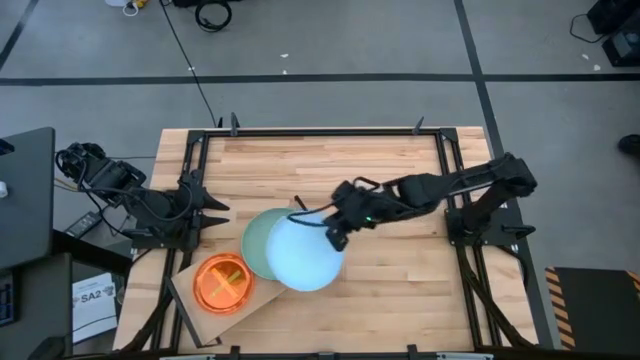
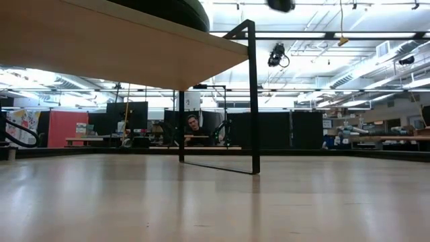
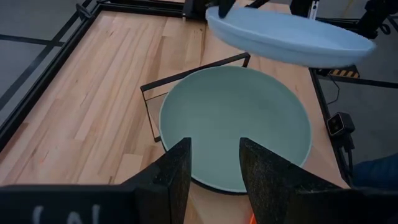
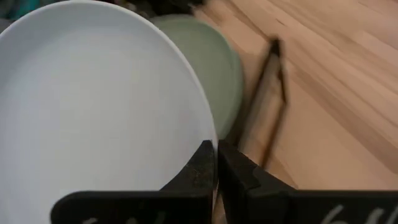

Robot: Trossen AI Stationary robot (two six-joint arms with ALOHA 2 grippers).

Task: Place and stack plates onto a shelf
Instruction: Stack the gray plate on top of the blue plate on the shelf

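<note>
The shelf (image 1: 190, 290) stands slanted at the table's near left, its black bar frame (image 3: 193, 74) at its far end. On it lie an orange plate (image 1: 222, 282) and a mint-green plate (image 3: 236, 124), which rests on a dark plate whose rim (image 3: 205, 185) shows beneath it. A light-blue plate (image 1: 305, 255) hangs over the mint-green one, with my right gripper (image 1: 333, 235) shut on it. My left gripper (image 3: 214, 168) is open near the table's left edge, its fingers pointing at the mint-green plate with nothing between them. My right gripper pinches the light-blue plate's rim (image 4: 202, 134) between its two fingers, on the plate's right, far side. The fingers slant down from the table's right. The plate is lifted clear and slightly tilted, overlapping the mint-green plate below it.
The slatted wooden tabletop (image 1: 400, 280) lies bare to the right of and beyond the shelf. Black frame rails (image 1: 450, 170) run along the table's sides. In the low view the shelf board (image 2: 101, 47) fills the upper left, and a person (image 2: 193, 128) sits far behind.
</note>
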